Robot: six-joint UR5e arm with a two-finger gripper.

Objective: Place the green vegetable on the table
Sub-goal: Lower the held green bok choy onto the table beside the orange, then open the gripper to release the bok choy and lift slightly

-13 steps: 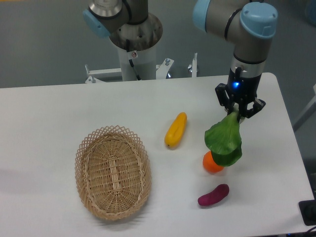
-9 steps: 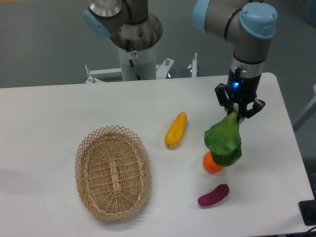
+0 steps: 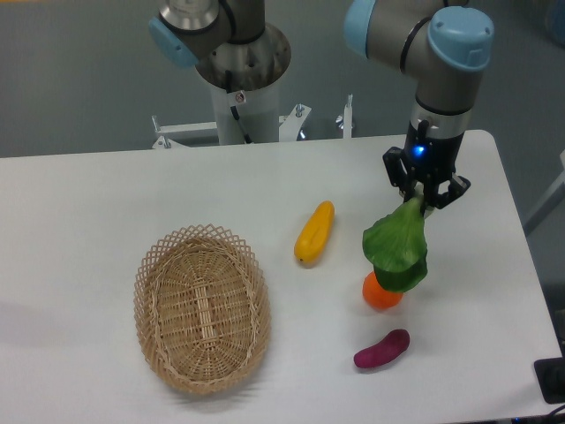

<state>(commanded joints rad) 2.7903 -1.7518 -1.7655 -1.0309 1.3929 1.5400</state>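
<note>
Since half a second before, the gripper (image 3: 420, 201), clamped on the pale stem of the green vegetable (image 3: 395, 252), had barely moved, so the leaves hung about as high above the table (image 3: 106, 194) as before. The wicker basket (image 3: 201, 306) held nothing. The leaves hid the top of the orange (image 3: 381, 294), and the stem itself was hard to make out between the fingers.

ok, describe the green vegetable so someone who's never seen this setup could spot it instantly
Look at the right side of the white table, under the arm's gripper. The green vegetable hangs from the gripper by its pale stem, leaves down, in front of the orange. It is the only green, broad-leafed item; the yellow vegetable and purple vegetable lie on the table.
</note>
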